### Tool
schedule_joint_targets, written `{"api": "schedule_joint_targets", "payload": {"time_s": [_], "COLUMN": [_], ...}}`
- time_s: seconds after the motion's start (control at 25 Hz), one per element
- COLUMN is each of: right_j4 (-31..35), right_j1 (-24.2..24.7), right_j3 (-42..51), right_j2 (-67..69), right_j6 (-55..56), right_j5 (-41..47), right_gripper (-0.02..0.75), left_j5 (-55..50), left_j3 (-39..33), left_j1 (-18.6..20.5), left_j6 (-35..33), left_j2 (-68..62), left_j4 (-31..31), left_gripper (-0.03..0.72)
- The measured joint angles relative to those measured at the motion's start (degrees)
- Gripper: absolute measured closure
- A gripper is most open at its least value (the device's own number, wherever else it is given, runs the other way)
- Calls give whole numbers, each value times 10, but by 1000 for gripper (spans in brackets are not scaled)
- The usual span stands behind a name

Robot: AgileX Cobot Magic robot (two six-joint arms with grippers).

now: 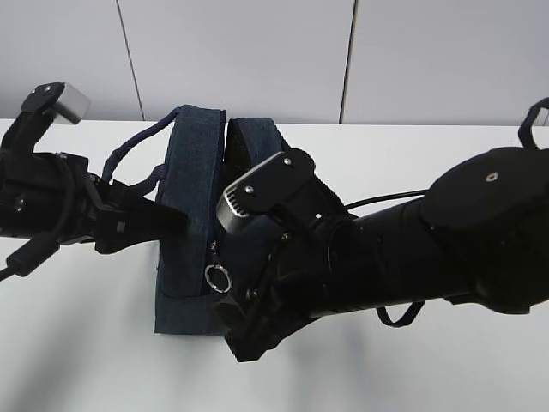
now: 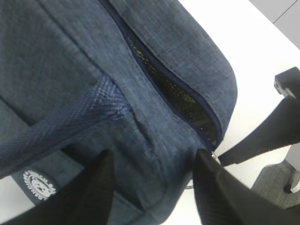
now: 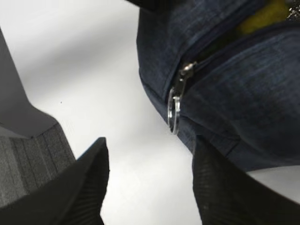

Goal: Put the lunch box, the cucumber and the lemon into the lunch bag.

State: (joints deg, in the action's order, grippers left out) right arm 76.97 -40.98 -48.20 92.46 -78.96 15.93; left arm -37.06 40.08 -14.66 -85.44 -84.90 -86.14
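We brace the lunch bag (image 1: 193, 215) with our open left gripper (image 2: 152, 187); our open, empty right gripper (image 3: 150, 183) nears its ring pull (image 3: 173, 115) to zip it.

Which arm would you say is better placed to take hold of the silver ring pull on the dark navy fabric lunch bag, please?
Probably the right: its open gripper frames the silver ring pull, while the left gripper straddles the bag's side.

1 lunch bag (image 1: 193, 232), 1 ring pull (image 3: 174, 115), 2 handles (image 1: 133, 150), 2 claws (image 2: 152, 187).
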Motion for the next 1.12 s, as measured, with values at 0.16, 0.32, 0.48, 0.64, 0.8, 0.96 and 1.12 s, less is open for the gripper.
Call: {"api": "schedule_joint_targets", "payload": {"time_s": [0.16,0.32,0.48,0.64,0.8,0.96,1.12], "right_j4": [77,162,247,269,271,272,272], "right_j1": [0,0,0,0,0,0,0], "right_j3": [0,0,0,0,-11,-19,-21], "right_j2": [11,20,24,39,50,52,65], "right_j6": [-67,-144,-227,-258,-263,-263,-263], "right_j5": [-9,-12,-15,-12,-8,-5,3], "right_gripper": [311,311,311,311,311,315,337], "left_j5": [0,0,0,0,0,0,0], "left_j3": [0,0,0,0,0,0,0], "left_j1": [0,0,0,0,0,0,0], "left_j6": [-2,-2,-2,-2,-2,-2,-2], "left_j2": [0,0,0,0,0,0,0], "left_j4": [0,0,0,0,0,0,0], "left_gripper": [329,333,334,335,336,337,341]}}
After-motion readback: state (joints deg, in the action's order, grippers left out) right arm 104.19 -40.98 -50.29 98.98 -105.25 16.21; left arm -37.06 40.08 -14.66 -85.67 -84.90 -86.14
